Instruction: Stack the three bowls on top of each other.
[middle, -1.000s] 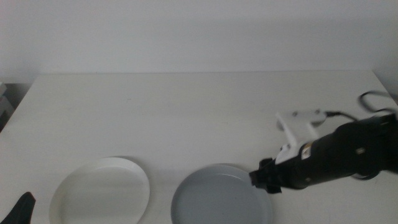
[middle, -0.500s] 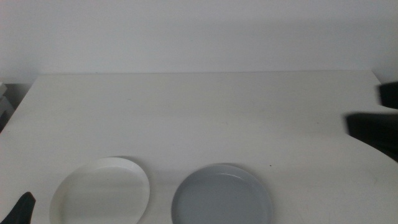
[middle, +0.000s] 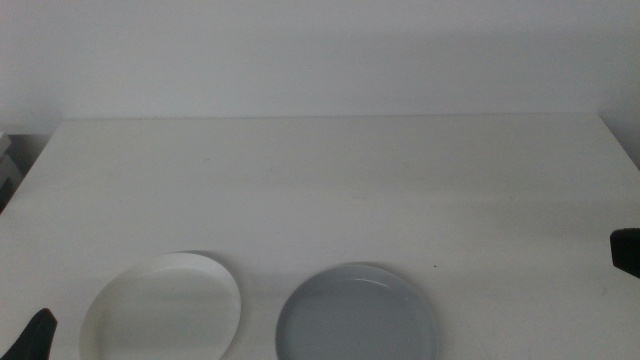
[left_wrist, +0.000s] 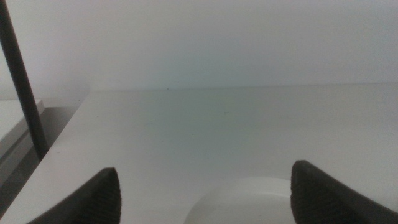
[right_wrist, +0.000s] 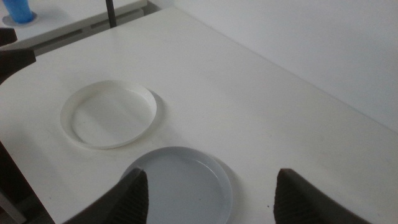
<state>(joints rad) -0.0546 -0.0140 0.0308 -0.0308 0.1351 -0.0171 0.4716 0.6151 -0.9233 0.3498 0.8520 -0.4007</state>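
Observation:
The white bowl (middle: 162, 307) sits at the table's front left, and the grey bowl (middle: 356, 314) sits beside it at the front centre, apart from it. The pale mint green bowl does not show in any view. My right gripper (right_wrist: 211, 177) is open and empty, held high and back from the grey bowl (right_wrist: 180, 184) and the white bowl (right_wrist: 110, 112); only a dark bit of it shows at the middle view's right edge (middle: 627, 250). My left gripper (left_wrist: 204, 171) is open and empty, waiting low at the front left corner (middle: 37, 335), with the white bowl's rim (left_wrist: 249, 190) just ahead.
The white table (middle: 330, 180) runs back to a pale wall. A dark thin pole (left_wrist: 22, 93) stands off the table's left side. A blue cup (right_wrist: 18, 9) stands on a side surface beyond the table.
My right arm has drawn back from the grey bowl's rim to the right, almost out of the middle view. Both visible bowls and the left gripper have stayed put.

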